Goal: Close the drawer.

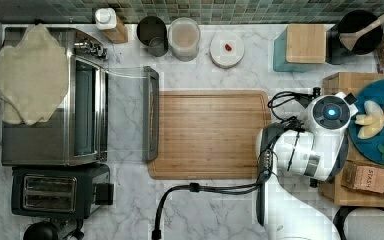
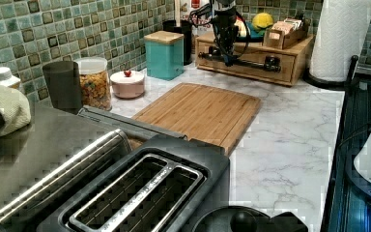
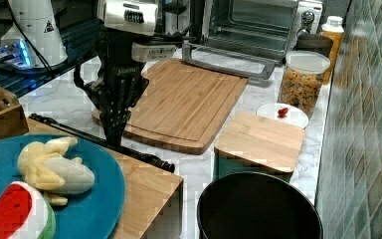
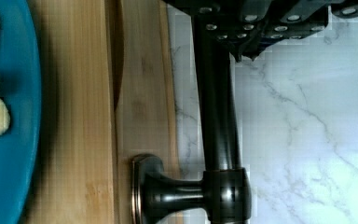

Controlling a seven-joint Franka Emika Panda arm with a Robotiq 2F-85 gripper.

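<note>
Little seems left: the drawer front sits nearly flush with its pale-wood stand, only a thin gap showing in the wrist view. It lies at 3 o'clock on the table in the top view. The end effector is clamped on its dark bar handle.

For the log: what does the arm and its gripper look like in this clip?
The arm is glossy white with rounded casings, a round cap lit blue at its centre, and black cables looping beside it; a thicker black cable trails over the counter. The gripper is black, with a silvery-grey block above it. Its dark fingers carry rows of small pale studs.
</note>
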